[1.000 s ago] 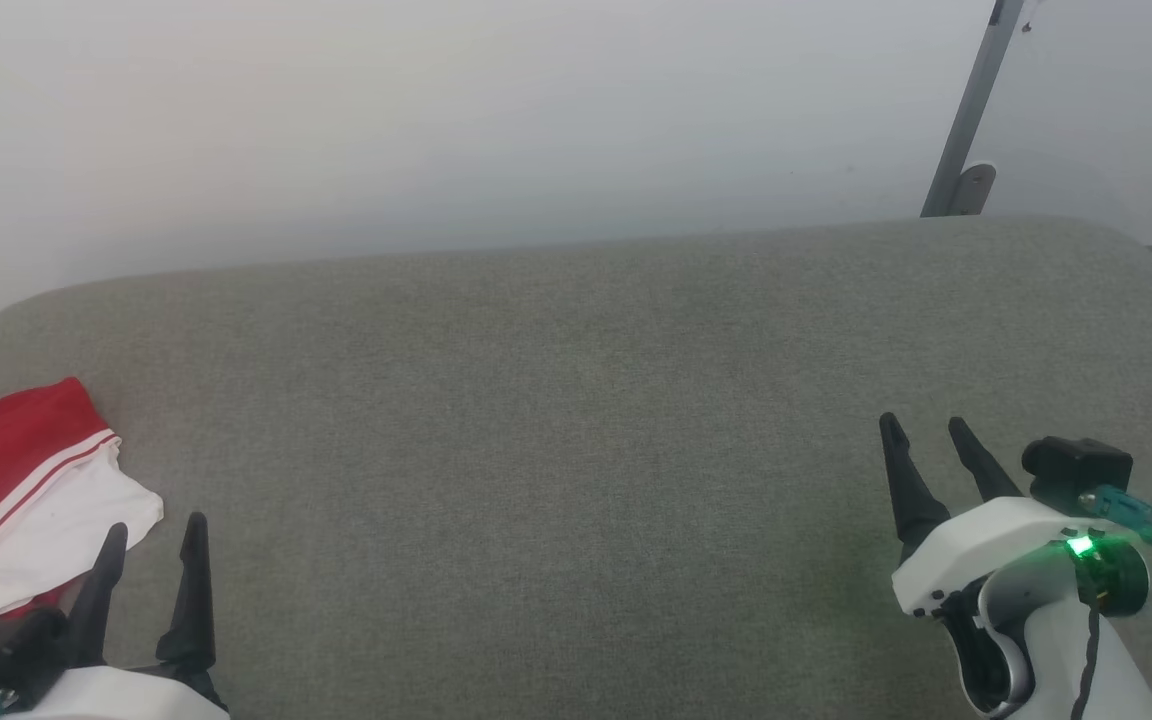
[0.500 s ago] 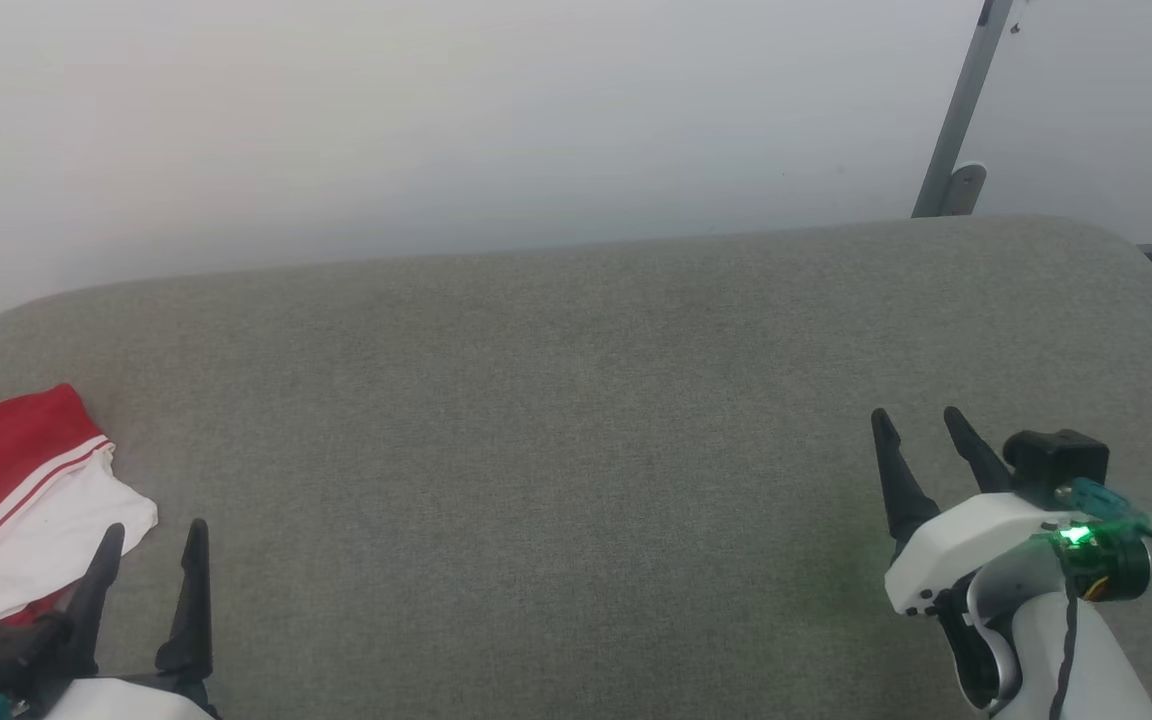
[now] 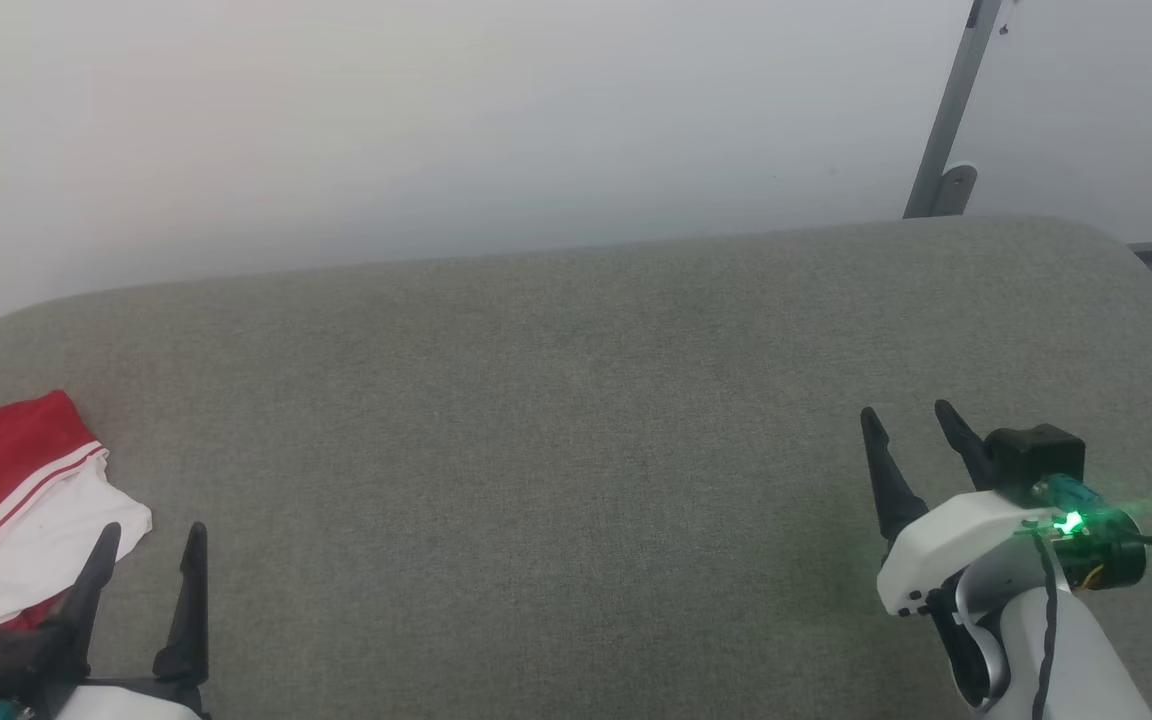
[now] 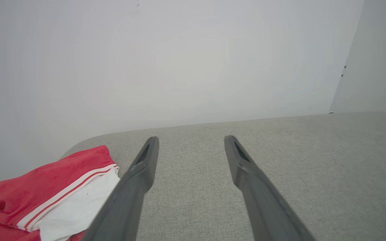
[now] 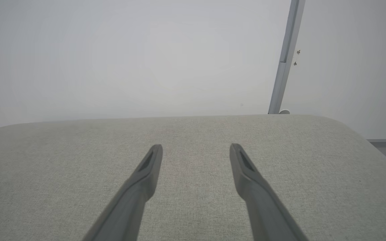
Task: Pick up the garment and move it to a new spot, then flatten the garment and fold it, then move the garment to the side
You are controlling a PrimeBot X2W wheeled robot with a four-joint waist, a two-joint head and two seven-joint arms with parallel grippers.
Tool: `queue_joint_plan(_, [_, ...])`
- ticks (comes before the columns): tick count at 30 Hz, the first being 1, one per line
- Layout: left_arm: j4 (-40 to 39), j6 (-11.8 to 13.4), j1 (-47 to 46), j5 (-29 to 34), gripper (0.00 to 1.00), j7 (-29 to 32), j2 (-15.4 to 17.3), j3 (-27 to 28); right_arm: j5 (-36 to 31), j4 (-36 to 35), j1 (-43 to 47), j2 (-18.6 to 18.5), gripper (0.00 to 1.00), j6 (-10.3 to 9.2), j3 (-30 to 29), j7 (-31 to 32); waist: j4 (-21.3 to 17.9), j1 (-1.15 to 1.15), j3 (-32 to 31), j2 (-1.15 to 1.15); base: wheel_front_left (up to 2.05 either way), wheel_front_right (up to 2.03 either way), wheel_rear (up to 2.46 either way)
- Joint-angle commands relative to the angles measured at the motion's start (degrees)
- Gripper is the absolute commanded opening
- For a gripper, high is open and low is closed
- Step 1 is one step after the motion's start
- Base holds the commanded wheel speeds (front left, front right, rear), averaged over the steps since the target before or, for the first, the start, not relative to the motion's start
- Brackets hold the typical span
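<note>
Garment (image 3: pixel 6 490) lies bunched at left edge of grey cushion (image 3: pixel 536 450), near side, red w/ white sleeve on top. Left gripper (image 3: pixel 156 528) just to its right, fingers apart, nothing btwn them. Right gripper (image 3: pixel 904 410) well apart at near right, fingers also spread, holding nothing. Metal pole (image 3: pixel 941 120) stands by wall, far right.
</note>
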Motion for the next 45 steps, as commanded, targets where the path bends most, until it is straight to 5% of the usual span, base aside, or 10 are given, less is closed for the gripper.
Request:
queue_joint_plan(1, [0.01,-0.12,0.67,0.21,1.00,-0.24,0.13,0.25,0.06,-0.05,-0.20,0.14,1.00,0.03,0.26,-0.32,0.00,0.00,0.03,0.00,0.00,0.00,0.00])
queue_joint_plan(24, [3.80,0.59,-1.38,-4.12,1.00,1.99,0.75,2.03,0.97,-0.69,0.69,0.15,1.00,0.03,3.90,0.30,1.74,0.00,-0.77,0.00,0.00,0.00,0.00])
queue_joint_plan(45, [3.31,3.01,0.65,-7.55,1.00,5.79,2.97,5.47,6.22,3.67,-3.10,0.12,1.00,0.03,16.79,-0.35,14.60,0.00,-4.51,0.00,0.00,0.00,0.00])
